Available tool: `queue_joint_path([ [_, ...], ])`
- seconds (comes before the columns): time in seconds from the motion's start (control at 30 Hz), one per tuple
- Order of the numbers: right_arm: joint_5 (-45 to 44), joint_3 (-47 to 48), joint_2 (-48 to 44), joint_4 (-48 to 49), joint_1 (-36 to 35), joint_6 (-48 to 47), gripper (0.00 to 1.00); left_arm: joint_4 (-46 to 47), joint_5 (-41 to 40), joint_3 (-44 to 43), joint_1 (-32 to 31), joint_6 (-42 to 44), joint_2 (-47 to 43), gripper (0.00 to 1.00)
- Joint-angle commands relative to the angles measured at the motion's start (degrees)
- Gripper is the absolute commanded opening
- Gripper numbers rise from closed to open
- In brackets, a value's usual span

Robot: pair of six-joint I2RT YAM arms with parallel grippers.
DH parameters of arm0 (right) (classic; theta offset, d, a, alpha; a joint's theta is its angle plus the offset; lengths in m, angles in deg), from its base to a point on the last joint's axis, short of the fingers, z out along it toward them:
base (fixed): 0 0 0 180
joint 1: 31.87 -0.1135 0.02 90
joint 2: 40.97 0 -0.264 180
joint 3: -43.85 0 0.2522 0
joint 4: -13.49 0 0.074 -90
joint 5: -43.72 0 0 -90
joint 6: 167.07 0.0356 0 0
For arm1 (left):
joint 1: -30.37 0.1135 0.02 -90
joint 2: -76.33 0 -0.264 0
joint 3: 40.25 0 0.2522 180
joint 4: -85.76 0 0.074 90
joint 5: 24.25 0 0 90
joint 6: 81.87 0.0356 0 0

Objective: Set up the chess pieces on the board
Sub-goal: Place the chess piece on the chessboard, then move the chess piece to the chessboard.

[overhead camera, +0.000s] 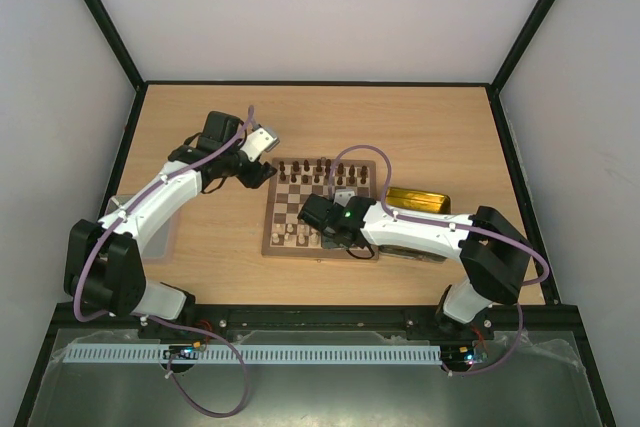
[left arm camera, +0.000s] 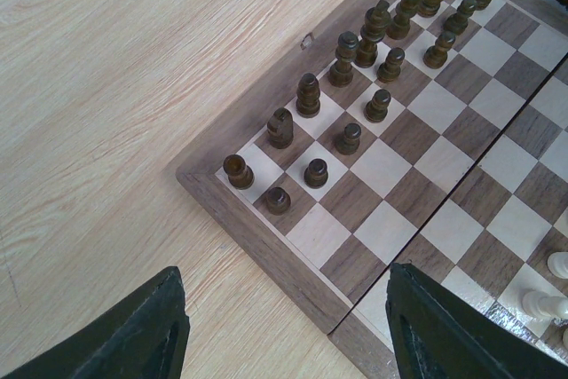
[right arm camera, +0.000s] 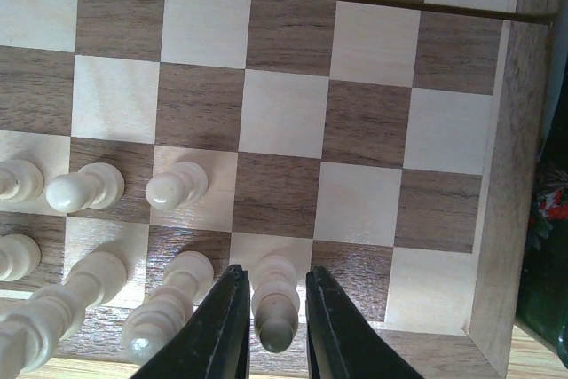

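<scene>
Standing on the back row of the board (overhead camera: 290,205), near its 6 o'clock edge in the overhead view, a cream piece (right arm camera: 275,312) sits between the two fingers of the right gripper (right arm camera: 272,272). The fingers are narrowed to a slim gap and flank the piece closely on both sides. Whether they press it or only bracket it cannot be told.

Judging from this, the step in hand is seating or releasing this piece on its square. To do it well, the piece should rest flat and centred, the fingers should part only a little, and the wrist should lift straight up. A neighbouring cream piece (right arm camera: 164,312) stands just beside at 9 o'clock, and a cream pawn (right arm camera: 176,188) is near at 10 o'clock. Squares toward 3 o'clock are bare.

Dark pieces (overhead camera: 320,169) line the board's 12 o'clock edge in two rows. The left gripper (left arm camera: 288,330) hangs part open and empty by the board's 10 o'clock corner, well apart from the right gripper. A gold tray (overhead camera: 420,199) lies on the table (overhead camera: 420,127) at 3 o'clock of the board, partly under the right arm.
</scene>
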Motion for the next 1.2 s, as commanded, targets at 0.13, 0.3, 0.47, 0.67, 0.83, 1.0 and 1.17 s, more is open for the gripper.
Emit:
queue_joint_path([
  [0.13,-4.02,2.49,-0.96,-2.42,-0.17,1.18,0.18,0.37,1.05,0.64,0.48,-0.27,-1.14,0.63],
  [0.3,-8.1,6.49,-2.29,-6.59,1.97,-0.19,0.18,0.38,1.01,0.5,0.44,-0.36,-1.37,0.63],
  [0.47,-6.34,8.77,-4.86,-6.61,9.44,-4.61,0.19,0.46,2.59,0.94,1.69,-0.44,-1.31,0.63],
  [0.67,-4.28,16.58,0.77,-6.9,13.37,-10.69,0.26,-0.47,7.01,1.03,4.93,-0.27,-1.26,0.62],
  [0.83,-0.29,23.64,9.16,-5.01,14.95,-13.18,0.28,-1.11,9.69,2.03,6.94,0.22,-1.76,0.63],
  [1.0,7.82,27.83,16.1,-1.15,17.87,-14.02,0.27,-1.19,10.94,2.74,8.12,0.09,-2.22,0.63],
  [1.17,8.96,31.08,20.62,-0.5,19.5,-14.5,0.26,-1.02,12.25,2.96,9.63,0.02,-2.76,0.63],
])
